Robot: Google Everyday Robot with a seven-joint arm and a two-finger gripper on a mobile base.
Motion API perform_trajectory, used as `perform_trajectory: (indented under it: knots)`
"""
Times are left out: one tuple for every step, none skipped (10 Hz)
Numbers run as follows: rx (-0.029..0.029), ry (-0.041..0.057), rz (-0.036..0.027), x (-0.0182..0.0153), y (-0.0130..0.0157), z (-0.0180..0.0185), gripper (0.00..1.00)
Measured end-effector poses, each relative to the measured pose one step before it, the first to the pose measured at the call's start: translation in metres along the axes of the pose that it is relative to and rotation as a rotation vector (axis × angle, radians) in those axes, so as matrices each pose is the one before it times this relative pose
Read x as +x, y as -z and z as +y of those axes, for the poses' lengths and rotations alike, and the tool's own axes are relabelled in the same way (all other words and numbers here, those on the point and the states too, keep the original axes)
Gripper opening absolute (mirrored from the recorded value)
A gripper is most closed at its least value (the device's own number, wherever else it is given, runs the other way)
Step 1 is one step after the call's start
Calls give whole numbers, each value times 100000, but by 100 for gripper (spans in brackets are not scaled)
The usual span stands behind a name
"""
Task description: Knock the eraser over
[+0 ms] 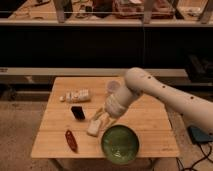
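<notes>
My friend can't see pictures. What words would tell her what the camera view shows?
A white robot arm stretches in from the right over a wooden table, its gripper well above the table, in the view beside the small black eraser and right above a whitish block. A green plate and a dark-red oblong object lie near the front edge.
</notes>
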Motion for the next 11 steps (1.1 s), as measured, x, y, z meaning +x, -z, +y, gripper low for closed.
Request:
perform_trajectory:
  knots:
    - [493,-2331,-2964,-13,-1917,-543,20]
    - [225,-3394,-3792,230,-2608,-656,10]
    - [-94,-3834,-3864,641,-2977,-955,1]
    - [439,-2271,-1838,616,-1293,-580,0]
    - [1107,-3486,-2315,1130,-1535,-807,0]
    - [1627,-2836,-1952,1033,-1139,-978,0]
    - [1241,-1442,-1084,543,-545,-659,0]
    - [1283,-1662,-1251,675,-466,-548,0]
    - [1944,-1206,-1519,431,-29,-616,0]
    - [1156,-402,-783,247,109,-314,0]
    - [1000,-31,-708,177,68,-301,0]
